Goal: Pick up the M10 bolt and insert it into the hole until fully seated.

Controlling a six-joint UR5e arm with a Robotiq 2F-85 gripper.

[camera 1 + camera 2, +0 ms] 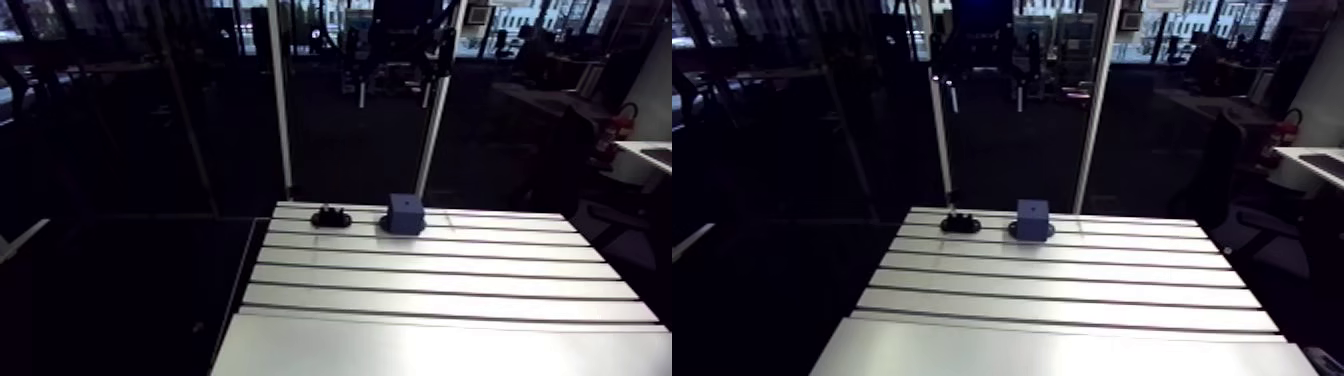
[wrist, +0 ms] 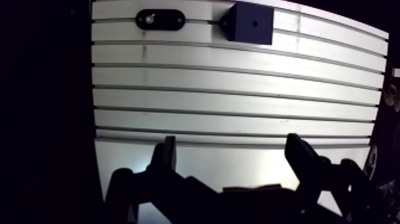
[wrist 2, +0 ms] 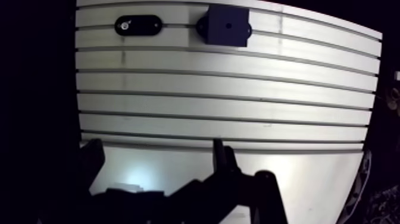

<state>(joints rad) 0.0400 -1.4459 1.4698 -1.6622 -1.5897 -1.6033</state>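
A black oval holder [image 2: 159,19] lies at the table's far edge, and a small bright spot in it looks like the M10 bolt [image 2: 149,19]. Just beside the holder stands a dark blue block [image 2: 250,22] with a small hole [image 2: 255,25] in its upper face. The arm view shows the holder [image 1: 331,216] and the block [image 1: 406,213] side by side on the farthest slat. My gripper [image 2: 231,143] hangs over the table's near part, well short of both. Its dark fingers [image 2: 166,156] stand wide apart with only bare table between them.
The slotted aluminium table [image 1: 440,300] runs from the near edge to the far row where the two parts sit. Two upright white frame posts [image 1: 281,100] rise just behind the far edge. Beyond the table's sides the floor is dark.
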